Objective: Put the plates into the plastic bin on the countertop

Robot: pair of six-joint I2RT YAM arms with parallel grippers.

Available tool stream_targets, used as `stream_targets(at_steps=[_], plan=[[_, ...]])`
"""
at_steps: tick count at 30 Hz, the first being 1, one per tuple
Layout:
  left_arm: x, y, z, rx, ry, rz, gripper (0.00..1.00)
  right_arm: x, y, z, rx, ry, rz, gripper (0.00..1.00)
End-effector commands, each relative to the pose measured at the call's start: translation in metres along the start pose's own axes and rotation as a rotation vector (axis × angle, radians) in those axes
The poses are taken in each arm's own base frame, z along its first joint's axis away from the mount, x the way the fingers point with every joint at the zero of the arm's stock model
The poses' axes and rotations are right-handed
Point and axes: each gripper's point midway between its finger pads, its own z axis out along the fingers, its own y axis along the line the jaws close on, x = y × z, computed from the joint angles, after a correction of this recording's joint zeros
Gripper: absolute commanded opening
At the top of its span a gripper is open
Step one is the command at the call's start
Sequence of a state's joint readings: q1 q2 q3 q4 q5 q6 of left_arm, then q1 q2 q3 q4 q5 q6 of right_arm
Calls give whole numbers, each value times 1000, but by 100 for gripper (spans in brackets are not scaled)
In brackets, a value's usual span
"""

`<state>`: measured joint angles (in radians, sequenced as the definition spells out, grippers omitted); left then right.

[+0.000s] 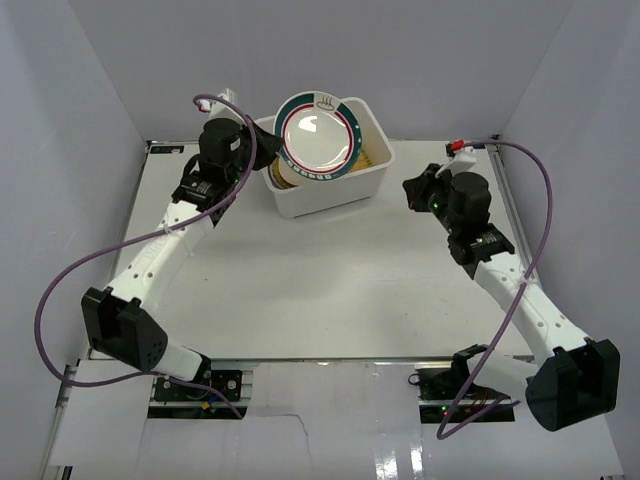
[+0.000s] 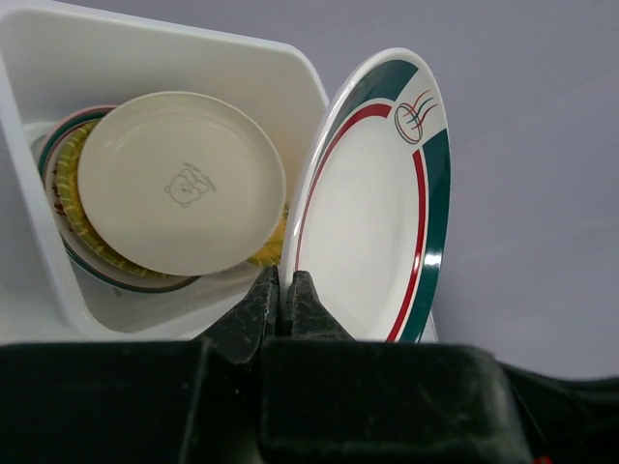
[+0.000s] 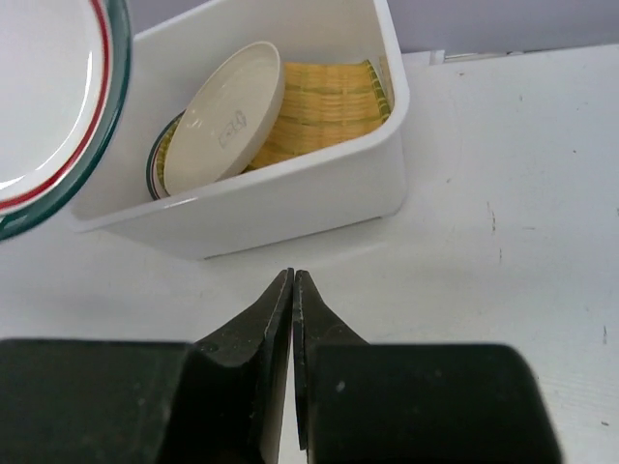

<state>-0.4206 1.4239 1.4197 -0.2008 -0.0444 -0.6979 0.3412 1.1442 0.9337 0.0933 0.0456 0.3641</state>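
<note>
Several glossy round plates point(image 1: 318, 135), one rectangular plastic bin point(image 1: 322, 196).

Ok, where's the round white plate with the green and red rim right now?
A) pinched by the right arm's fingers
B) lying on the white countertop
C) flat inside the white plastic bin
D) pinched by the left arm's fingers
D: the left arm's fingers clamp the rim of the green-and-red-rimmed white plate, on edge above the white plastic bin; the right arm's fingers are shut and empty.
</note>
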Motion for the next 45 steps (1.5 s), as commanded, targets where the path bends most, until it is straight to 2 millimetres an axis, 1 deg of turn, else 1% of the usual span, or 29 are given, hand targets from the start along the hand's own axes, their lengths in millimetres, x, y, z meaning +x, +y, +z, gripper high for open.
stream_targets(at_steps=[1,3,4,6,7,9,10,11,14,16,18,20,21,23,24,27,28,29,30,31,32,33,34,37,40,42,43,44,45], plan=[[-34,-12,11,76,-45,-38,0,-19,9,-19,-41,-81,-9,8],[-28,4,32,38,-34,-38,0,-7,4,-26,-35,-70,-7,8],[-35,8,38,29,-45,-38,0,-3,1,-29,-24,-66,-8,8],[-34,17,52,16,-34,-41,0,6,-6,-36,-1,-59,-10,9],[-31,26,66,-2,-22,-43,0,10,-9,-39,6,-54,-11,9],[-24,36,80,-24,0,-43,0,18,-11,-45,5,-47,-10,10],[-11,46,93,-40,32,-44,0,21,-12,-46,4,-40,-10,10],[-12,45,99,-33,36,-40,0,25,-12,-49,1,-32,-10,10],[6,61,120,-71,84,-40,0,31,-13,-51,0,-17,-9,11],[11,71,126,-101,88,-29,0,34,-13,-52,-3,-8,-11,12],[20,80,136,-116,115,-10,14,36,-12,-54,-9,-1,-9,12],[23,78,139,-105,136,2,31,35,-12,-57,-10,-7,-10,13],[21,75,137,-94,138,7,60,36,-13,-58,-4,-1,-9,13],[18,67,130,-70,141,16,82,32,-12,-60,-2,-12,-11,16],[8,58,120,-52,122,35,98,33,-13,-61,3,-5,-11,19],[-10,44,95,-26,80,69,98,25,-10,-66,-1,-20,-16,27],[-18,37,73,-12,58,88,98,24,-9,-67,-3,-21,-14,35],[-21,34,62,-7,48,97,98,20,-8,-68,-8,-29,-16,41],[-24,29,49,7,32,107,98,24,-9,-70,-2,-13,-16,55],[-25,26,23,18,17,115,98,24,-10,-72,1,-9,-20,62],[-23,25,10,30,12,131,98,21,-9,-75,0,-20,-24,68],[-20,18,-4,67,12,141,98,20,-9,-76,1,-22,-27,84],[-12,20,-30,85,13,150,98,16,-9,-81,6,-37,-31,93],[13,13,-69,170,61,154,98,9,-11,-89,15,-66,-46,90],[52,18,-128,266,116,167,98,-16,-14,-110,56,-169,-35,90],[69,22,-150,296,140,175,98,-25,-22,-119,104,-233,23,90],[76,24,-161,314,146,181,98,-38,-29,-130,150,-308,71,90],[85,30,-178,317,139,188,98,-45,-30,-135,151,-348,77,90],[88,33,-185,320,131,199,98,-48,-31,-139,155,-369,69,90]])
